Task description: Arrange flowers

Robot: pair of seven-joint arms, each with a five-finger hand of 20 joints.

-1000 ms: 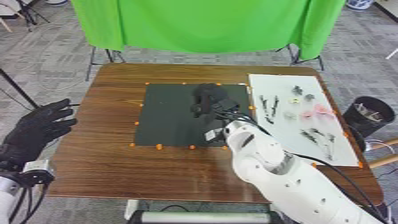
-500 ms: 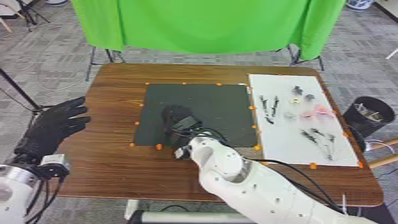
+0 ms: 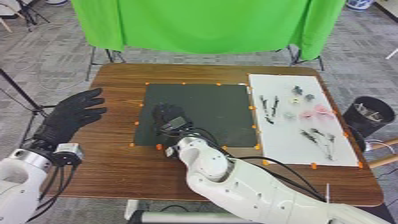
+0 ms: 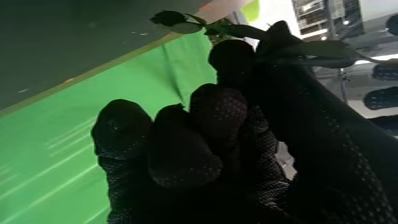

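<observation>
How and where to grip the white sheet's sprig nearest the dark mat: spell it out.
Best pinch the sprig mid-length from above, likely approaching over the dark mat: it is slender and lies flat, with a neighbouring sprig close on its right.

The table is woody brown, the mat charcoal, with bright orange dots round it. The sheet is white, the flowers pink, one bloom yellowish, the cloth vivid green. White arms; left hand black, right hand black too, pale-speckled.
</observation>
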